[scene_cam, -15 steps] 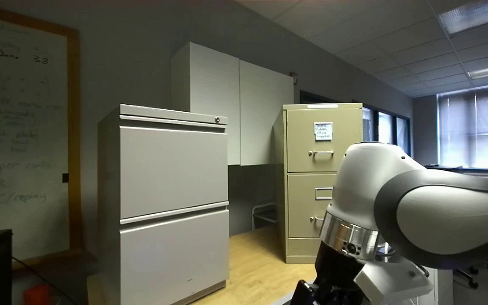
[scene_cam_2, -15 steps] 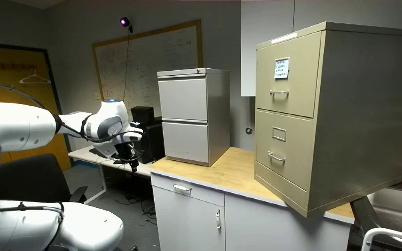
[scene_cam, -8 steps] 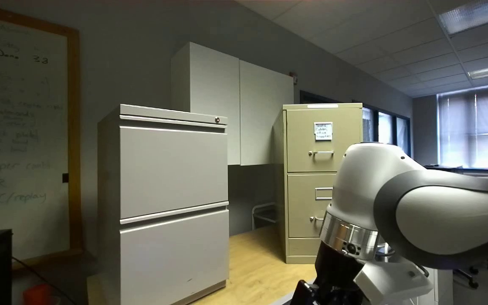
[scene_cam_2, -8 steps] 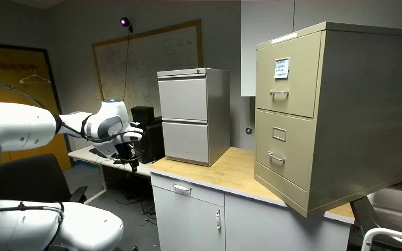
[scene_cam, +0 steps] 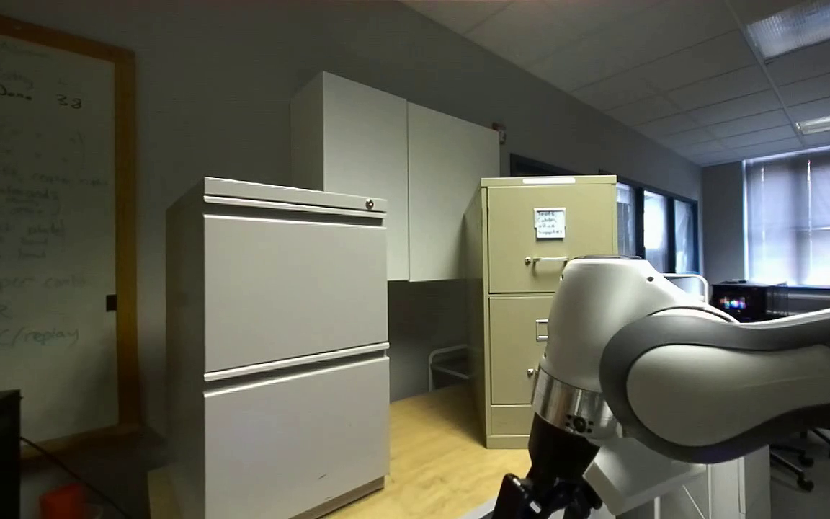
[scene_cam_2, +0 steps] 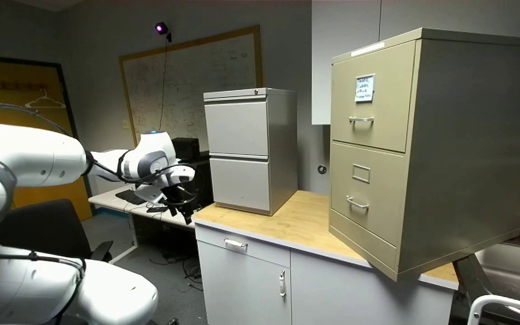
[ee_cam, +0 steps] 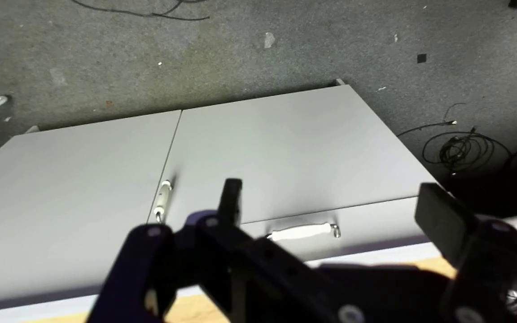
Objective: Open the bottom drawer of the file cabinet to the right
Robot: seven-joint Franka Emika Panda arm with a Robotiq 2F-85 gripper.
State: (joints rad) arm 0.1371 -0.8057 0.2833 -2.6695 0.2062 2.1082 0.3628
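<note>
The tan file cabinet [scene_cam_2: 467,135] stands on the counter, at the right in an exterior view and partly behind the arm in an exterior view [scene_cam: 519,198]. Its bottom drawer [scene_cam_2: 382,194] is flush with the frame and has a silver handle [scene_cam_2: 358,203]. The arm covers part of this drawer [scene_cam: 510,346] in an exterior view. The cabinet is out of the wrist view. My gripper [scene_cam_2: 182,215] points down, well apart from the cabinet, near the counter's far left corner. In the wrist view the gripper [ee_cam: 332,204] is open with nothing between its fingers.
A pale grey two-drawer cabinet [scene_cam_2: 238,180] stands on the wooden counter [scene_cam_2: 296,221] beside the tan cabinet. Below is a white base cabinet [scene_cam_2: 246,284] with handles; its drawer handle [ee_cam: 301,231] shows in the wrist view. A black chair [scene_cam_2: 43,230] and a desk [scene_cam_2: 111,198] are by the arm.
Over the last half second the arm moved: right, toward the counter, in an exterior view, and left and slightly down in an exterior view. The cabinets and drawers have not moved.
</note>
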